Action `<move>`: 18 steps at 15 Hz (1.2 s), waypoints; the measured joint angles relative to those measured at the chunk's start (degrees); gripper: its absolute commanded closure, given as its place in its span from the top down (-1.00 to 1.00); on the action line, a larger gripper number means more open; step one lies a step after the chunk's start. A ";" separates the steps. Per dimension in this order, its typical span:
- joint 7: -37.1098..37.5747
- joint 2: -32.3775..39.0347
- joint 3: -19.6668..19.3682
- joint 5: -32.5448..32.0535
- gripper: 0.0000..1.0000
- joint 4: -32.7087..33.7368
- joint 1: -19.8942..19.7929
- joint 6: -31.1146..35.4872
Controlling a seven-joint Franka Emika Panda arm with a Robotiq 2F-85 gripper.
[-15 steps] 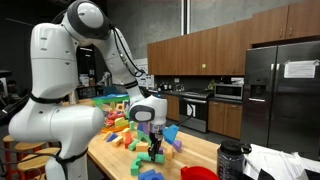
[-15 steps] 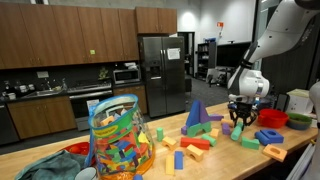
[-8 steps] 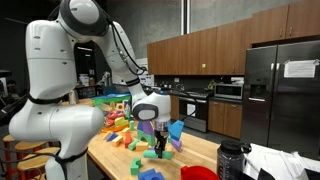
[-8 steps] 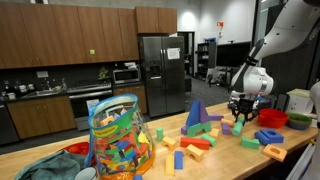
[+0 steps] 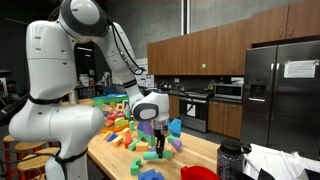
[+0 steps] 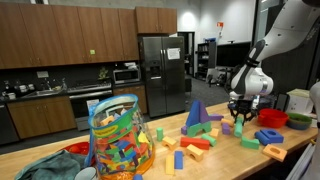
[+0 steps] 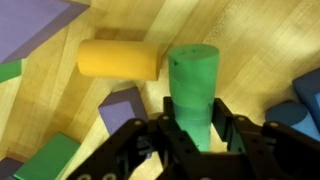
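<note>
One green cylinder (image 7: pixel 193 95), one yellow cylinder (image 7: pixel 118 59)

Both exterior views mid-range, sharing table (image 5: pixel 205 150) and gripper (image 5: pixel 157 147): an exterior view sits by the robot base (image 5: pixel 50 115), an exterior view looks past the block bag (image 6: pixel 118 140) from the opposite end; wrist view close, down onto green cylinder (image 7: pixel 193 85).

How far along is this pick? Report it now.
Done: the green cylinder is grasped, the jaws shut on its sides. In hand: it hangs from the jaws, seemingly clear of the wooden tabletop, above a yellow cylinder lying on its side and a purple block. Left: setting it down; nothing shows it released yet.
</note>
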 measured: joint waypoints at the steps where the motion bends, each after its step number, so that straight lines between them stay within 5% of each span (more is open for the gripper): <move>1: 0.00 0.01 0.09 -0.93 -0.68 0.00 0.07 0.00; 18: 0.07 -6.31 -3.09 -3.94 -0.68 0.04 5.87 25.56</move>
